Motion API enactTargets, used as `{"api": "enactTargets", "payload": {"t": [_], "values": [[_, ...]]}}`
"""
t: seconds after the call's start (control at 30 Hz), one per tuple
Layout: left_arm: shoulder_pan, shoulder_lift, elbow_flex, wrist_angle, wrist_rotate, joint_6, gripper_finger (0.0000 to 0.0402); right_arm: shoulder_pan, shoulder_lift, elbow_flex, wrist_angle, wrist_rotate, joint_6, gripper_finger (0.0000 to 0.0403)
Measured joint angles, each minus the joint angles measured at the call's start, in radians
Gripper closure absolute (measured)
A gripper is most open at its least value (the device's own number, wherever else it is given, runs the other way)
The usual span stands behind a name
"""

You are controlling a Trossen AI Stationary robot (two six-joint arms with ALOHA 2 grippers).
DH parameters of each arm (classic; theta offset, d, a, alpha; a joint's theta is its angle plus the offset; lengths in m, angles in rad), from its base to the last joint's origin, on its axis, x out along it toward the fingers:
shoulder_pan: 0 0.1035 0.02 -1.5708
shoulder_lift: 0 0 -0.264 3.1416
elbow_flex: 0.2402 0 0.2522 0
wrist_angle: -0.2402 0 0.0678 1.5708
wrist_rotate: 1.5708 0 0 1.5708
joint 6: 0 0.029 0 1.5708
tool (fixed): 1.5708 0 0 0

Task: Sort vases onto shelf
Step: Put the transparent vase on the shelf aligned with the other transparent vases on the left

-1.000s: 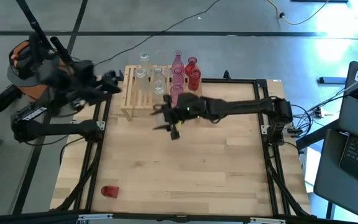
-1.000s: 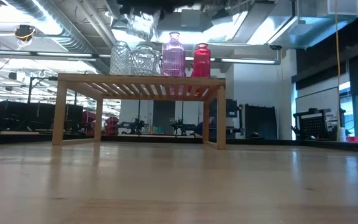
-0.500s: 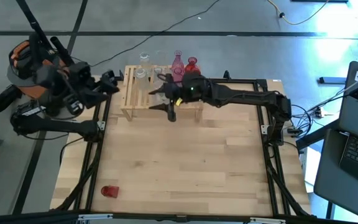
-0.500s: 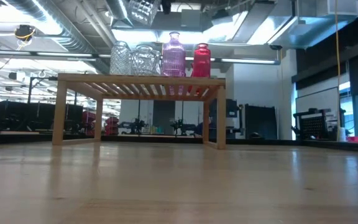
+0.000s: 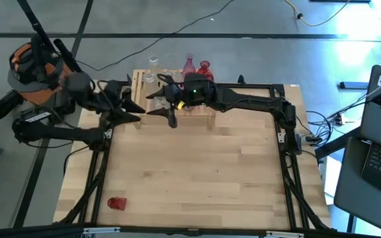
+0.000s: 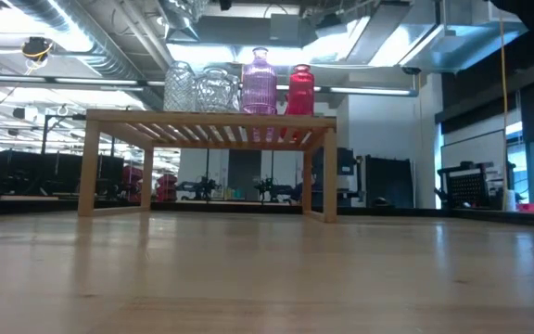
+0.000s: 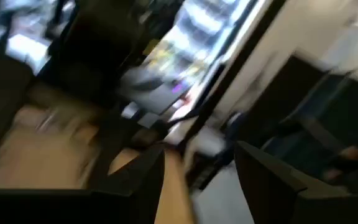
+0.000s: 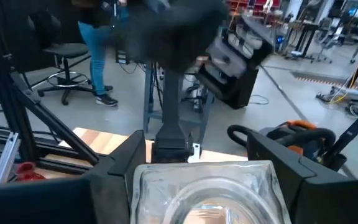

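Room: grey concrete floor around the table in the high view; bright ceiling lights, pipes and distant workbenches behind it in the low view.
Surface: pale wooden tabletop [image 5: 197, 172] in a dark frame, filling the middle and lower part of the high view.
Rack: light natural-wood slatted shelf [image 5: 141, 106] on short legs, upper centre of the high view.
On the rack: in the low view, two clear cut-glass vases [image 6: 199, 90], a pink ribbed bottle vase [image 6: 259, 83] and a red bottle vase [image 6: 300, 90] stand upright in a row along the top.
Stray piece: small red glass vase [image 5: 116, 203] lies at lower left of the tabletop, well apart from the rack.
Right gripper [image 5: 165, 106]: above the rack, fingers pinching a clear cut-glass vase [image 8: 207, 199], whose rim fills the gap between them in the right wrist view.
Left gripper [image 5: 129, 112]: at the rack's left end, fingers spread with nothing between them.
Person: legs in blue trousers [image 8: 97, 50] beside a chair, upper left of the right wrist view.
Change: a second ago the right gripper hung over the table in front of the rack; it has since risen and shifted left above the slats, and the left gripper has swung in from the upper left.
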Motion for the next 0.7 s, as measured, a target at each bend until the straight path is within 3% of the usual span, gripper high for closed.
{"api": "enactTargets", "payload": {"t": [0.2,0.4,0.6,0.7], "values": [[-0.052,-0.021,0.000,-0.287,-0.233,0.196,0.0214,0.000,0.005,0.011,-0.073,-0.003,-0.003,0.0201],[-0.110,-0.001,0.000,-0.384,-0.407,0.303,0.0214,0.000,0.005,0.011,-0.072,-0.027,0.018,0.0201],[-0.115,0.038,-0.001,-0.353,-0.424,0.374,0.0214,0.000,0.005,0.011,-0.099,-0.022,0.022,0.0201],[-0.115,0.065,-0.001,-0.301,-0.361,0.400,0.0214,-0.004,0.005,0.011,-0.122,-0.018,0.021,0.0201]]}}
